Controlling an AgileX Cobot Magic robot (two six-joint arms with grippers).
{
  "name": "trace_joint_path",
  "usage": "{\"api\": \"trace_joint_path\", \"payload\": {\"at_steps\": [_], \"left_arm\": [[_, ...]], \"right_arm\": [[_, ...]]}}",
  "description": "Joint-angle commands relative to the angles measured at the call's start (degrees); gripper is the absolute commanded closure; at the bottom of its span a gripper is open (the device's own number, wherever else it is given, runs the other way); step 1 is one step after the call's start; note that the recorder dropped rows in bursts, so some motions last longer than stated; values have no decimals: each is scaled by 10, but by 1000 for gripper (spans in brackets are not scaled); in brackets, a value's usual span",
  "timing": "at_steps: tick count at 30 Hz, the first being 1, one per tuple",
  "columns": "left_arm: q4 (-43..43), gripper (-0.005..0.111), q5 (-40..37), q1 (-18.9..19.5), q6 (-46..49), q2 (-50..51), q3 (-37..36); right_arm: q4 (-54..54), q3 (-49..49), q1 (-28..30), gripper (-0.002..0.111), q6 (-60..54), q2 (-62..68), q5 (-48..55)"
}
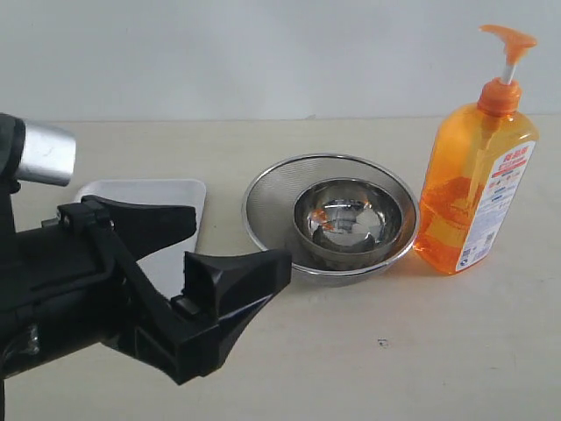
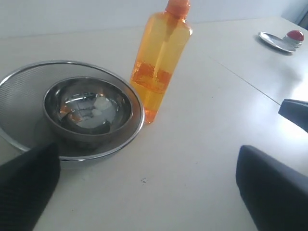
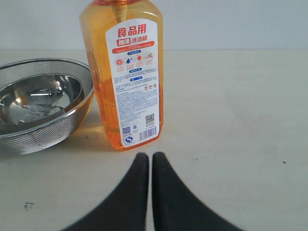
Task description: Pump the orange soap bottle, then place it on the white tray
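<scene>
The orange soap bottle (image 1: 473, 189) stands upright at the right of the table, beside the strainer, its pump head up. It also shows in the left wrist view as the bottle (image 2: 161, 62) and in the right wrist view as the bottle (image 3: 130, 72), label facing the camera. The white tray (image 1: 145, 191) lies at the left, partly hidden behind my left gripper (image 1: 241, 241). That gripper (image 2: 144, 192) is open, with only bare table between its fingers. My right gripper (image 3: 150, 156) is shut and empty, its tips raised above the table, well short of the bottle.
A round steel mesh strainer (image 1: 267, 206) with a steel bowl (image 1: 351, 215) inside sits between tray and bottle. In the left wrist view a small plate with a red object (image 2: 288, 38) lies far off on the table.
</scene>
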State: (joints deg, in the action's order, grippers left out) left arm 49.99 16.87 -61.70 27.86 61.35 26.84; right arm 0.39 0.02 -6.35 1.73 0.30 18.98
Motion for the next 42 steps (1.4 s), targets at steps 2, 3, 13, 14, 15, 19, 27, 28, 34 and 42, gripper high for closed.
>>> {"api": "trace_joint_path", "payload": {"at_steps": [2,3,13,14,15,19,27,28,34,42], "left_arm": [[1,15,13,-2,34,-3,-4],[1,15,14,-2,35,-3,-4],[1,15,84,-2,35,-3,-4],[2,15,89,-2,35,-3,-4],[6,16,89,-2,22,-3,-4],[3,43,50,14,14,-11,-4],[-1,101,-4,159,22,-34,-4],[-1,101,-5,168,22,-38,-4],[6,101,-70,236,-6,-92,-4],[3,101,-152,375,-9,-191,-39]], "right_arm": [[0,0,1,108,-2,-3,-4],[0,0,1,108,-2,-3,-5],[0,0,1,108,-2,-3,-5],[0,0,1,108,-2,-3,-5],[0,0,1,108,-2,-3,-5],[0,0,1,108,-2,-3,-5],[0,0,1,108,-2,-3,-5],[0,0,1,108,-2,-3,-5],[0,0,1,108,-2,-3,-5],[0,0,1,108,-2,-3,-5]]}}
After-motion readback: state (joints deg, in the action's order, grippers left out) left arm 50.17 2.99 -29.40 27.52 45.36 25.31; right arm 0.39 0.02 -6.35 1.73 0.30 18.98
